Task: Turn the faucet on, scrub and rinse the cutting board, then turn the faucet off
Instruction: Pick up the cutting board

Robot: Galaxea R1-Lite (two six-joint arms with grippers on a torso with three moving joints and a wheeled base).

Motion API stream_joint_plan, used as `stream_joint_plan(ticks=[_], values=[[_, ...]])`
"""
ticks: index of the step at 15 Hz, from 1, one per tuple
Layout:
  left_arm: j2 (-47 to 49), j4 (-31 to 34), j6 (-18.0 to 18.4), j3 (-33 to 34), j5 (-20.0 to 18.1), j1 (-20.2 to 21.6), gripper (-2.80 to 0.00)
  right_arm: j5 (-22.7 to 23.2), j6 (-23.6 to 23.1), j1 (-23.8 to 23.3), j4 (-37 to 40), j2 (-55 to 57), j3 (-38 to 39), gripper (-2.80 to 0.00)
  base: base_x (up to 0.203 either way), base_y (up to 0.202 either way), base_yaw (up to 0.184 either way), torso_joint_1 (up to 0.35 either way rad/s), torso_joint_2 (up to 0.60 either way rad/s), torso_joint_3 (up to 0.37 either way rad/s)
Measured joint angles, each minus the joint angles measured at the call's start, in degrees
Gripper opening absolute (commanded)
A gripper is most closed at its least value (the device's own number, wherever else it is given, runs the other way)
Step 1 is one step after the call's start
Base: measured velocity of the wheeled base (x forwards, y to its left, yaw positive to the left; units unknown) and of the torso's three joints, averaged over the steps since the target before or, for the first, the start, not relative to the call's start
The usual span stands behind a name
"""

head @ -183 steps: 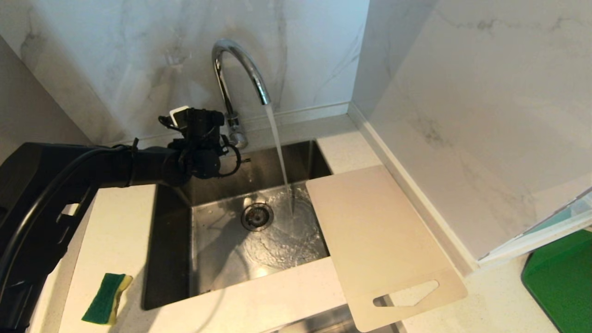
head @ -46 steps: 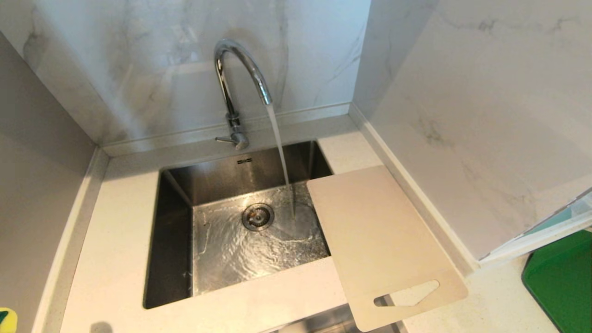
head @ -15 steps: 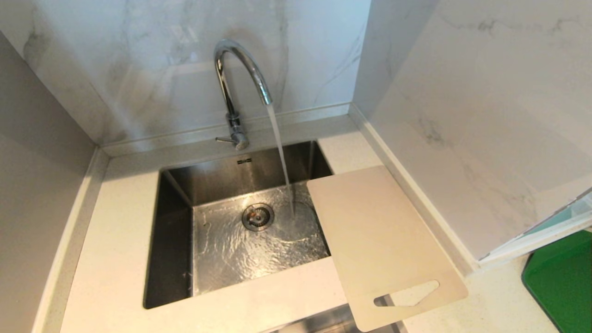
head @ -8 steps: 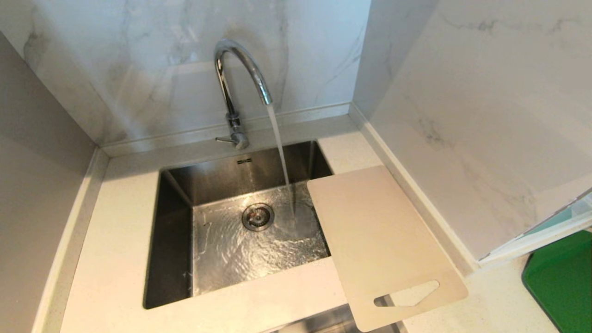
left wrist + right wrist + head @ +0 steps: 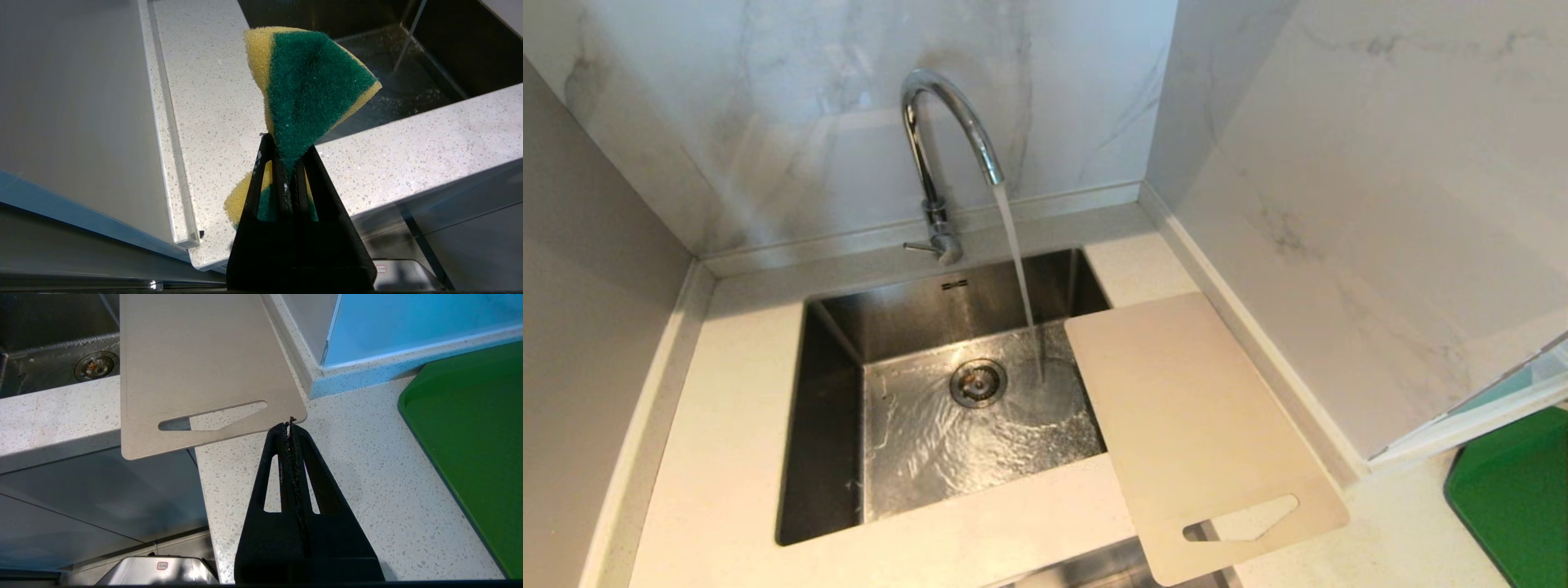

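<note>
Sponge (image 5: 314, 90) is clamped in left gripper (image 5: 286, 161); cutting board (image 5: 1192, 425), long axis toward faucet (image 5: 947, 122), lies nearer empty, closed right gripper (image 5: 291, 426).

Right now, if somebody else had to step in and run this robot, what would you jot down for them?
Left gripper: shut on the green-and-yellow sponge, held over the counter beside the sink.
Right gripper: shut, empty, above the counter by the cutting board.
Faucet: on, water running into the sink.
Cutting board: lies flat across the sink's right edge, handle cutout toward the robot, apparently dry.
Done: tap on, sponge picked up.
Left: scrub the board, rinse it, turn the tap off.
</note>
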Motion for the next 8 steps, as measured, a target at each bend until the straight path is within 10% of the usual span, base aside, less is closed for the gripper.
stream_joint_plan(ticks=[8], values=[[0.0,0.0,0.0,0.0,0.0,0.0,-2.80,0.0,0.0,0.0,0.0,0.0,0.0,-2.80,0.000,0.000,0.000,0.000,0.00,0.000]])
